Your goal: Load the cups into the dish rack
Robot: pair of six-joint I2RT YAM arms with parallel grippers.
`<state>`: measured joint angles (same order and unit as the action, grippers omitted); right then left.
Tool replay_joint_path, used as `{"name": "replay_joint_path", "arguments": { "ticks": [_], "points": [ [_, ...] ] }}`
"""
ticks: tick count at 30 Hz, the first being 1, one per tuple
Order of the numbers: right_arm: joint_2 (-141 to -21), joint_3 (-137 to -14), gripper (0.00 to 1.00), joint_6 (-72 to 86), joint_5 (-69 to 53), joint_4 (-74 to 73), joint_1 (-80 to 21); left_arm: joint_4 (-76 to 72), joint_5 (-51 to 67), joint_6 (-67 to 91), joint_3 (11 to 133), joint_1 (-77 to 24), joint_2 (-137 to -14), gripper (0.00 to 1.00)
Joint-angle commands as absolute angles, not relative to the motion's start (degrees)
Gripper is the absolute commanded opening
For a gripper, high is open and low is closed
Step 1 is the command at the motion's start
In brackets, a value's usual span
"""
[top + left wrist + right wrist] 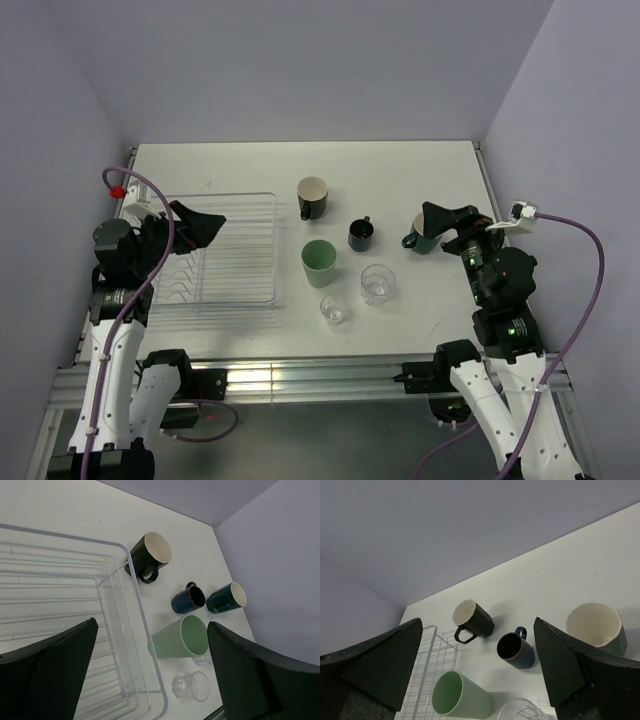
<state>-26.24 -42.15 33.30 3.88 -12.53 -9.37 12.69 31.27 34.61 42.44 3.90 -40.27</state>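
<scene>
White wire rack (240, 255) partly hidden under left claw (200, 225); dark green mug (415, 240) behind right claw (442, 218); both wide, empty.

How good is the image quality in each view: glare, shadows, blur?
Top external: even light, soft shadows, glare on the metal rail; clear tumblers and white dish rack read faintly against the white table. Left wrist: left hand dark and featureless, black mug sharp. Right wrist: right hand likewise dark, navy mug crisp.

The dish rack (242, 252) is made of thin white wire.
</scene>
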Motion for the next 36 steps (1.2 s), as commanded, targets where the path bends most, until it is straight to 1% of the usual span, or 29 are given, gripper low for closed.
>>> {"name": "replay_joint_path", "arguments": {
  "ticks": [1,13,17,21,22,23,24,27,28,29,30,31,33,34,36],
  "points": [
    [-26.6,-45.4,1.0,32.2,4.7,-12.7,-9.1,10.0,32.6,33.8,43.0,3.6,-40.1,0.99],
    [-28.8,-46.6,1.0,31.1,5.4,-13.4,-9.2,9.9,32.9,33.9,43.0,3.6,-40.5,0.99],
    [-32.2,-47.7,1.0,30.1,3.0,-13.9,-9.1,9.9,33.0,34.0,43.1,3.6,-41.1,0.99],
    [-38.8,-48.5,1.0,30.4,-1.2,-11.4,-10.9,10.0,32.8,33.8,43.0,3.6,-40.8,0.99],
    [-40.2,-49.0,1.0,30.0,-0.4,-11.5,-12.3,10.1,32.6,33.8,43.0,3.6,-40.7,0.99],
    [-42.9,-50.6,1.0,29.6,1.4,-11.9,-16.1,10.2,32.6,33.8,43.1,3.6,-40.8,0.99],
    [-44.3,-51.8,1.0,29.1,6.1,-12.6,-18.5,10.2,32.7,33.7,43.2,3.6,-40.9,0.99],
    [-49.6,-55.8,0.95,27.9,12.5,-14.8,-27.6,10.2,32.9,33.7,43.1,3.6,-41.1,0.99],
    [-50.7,-56.6,0.91,27.7,13.6,-15.2,-29.9,10.1,32.9,33.8,43.1,3.6,-41.1,0.99],
    [-52.5,-57.7,0.9,27.7,14.8,-15.6,-32.1,10.2,32.7,33.8,43.2,3.6,-41.1,0.99],
    [-53.3,-58.2,0.89,27.5,16.2,-15.7,-37.1,10.2,32.7,33.8,43.1,3.6,-41.0,0.99],
    [-54.3,-58.7,0.89,26.9,19.9,-15.8,-39.6,10.3,32.6,33.7,43.1,3.6,-41.0,0.99],
    [-58.4,-61.0,0.88,26.4,23.0,-17.3,-45.0,10.3,32.4,33.7,43.1,3.7,-41.0,0.99],
    [-60.4,-61.9,0.85,26.3,23.9,-17.8,-46.1,10.4,32.4,33.7,43.1,3.6,-41.1,0.99],
    [-65.3,-64.5,0.82,26.0,25.2,-19.5,-48.8,10.3,32.4,33.8,43.1,3.6,-41.0,0.99]
  ]
}}
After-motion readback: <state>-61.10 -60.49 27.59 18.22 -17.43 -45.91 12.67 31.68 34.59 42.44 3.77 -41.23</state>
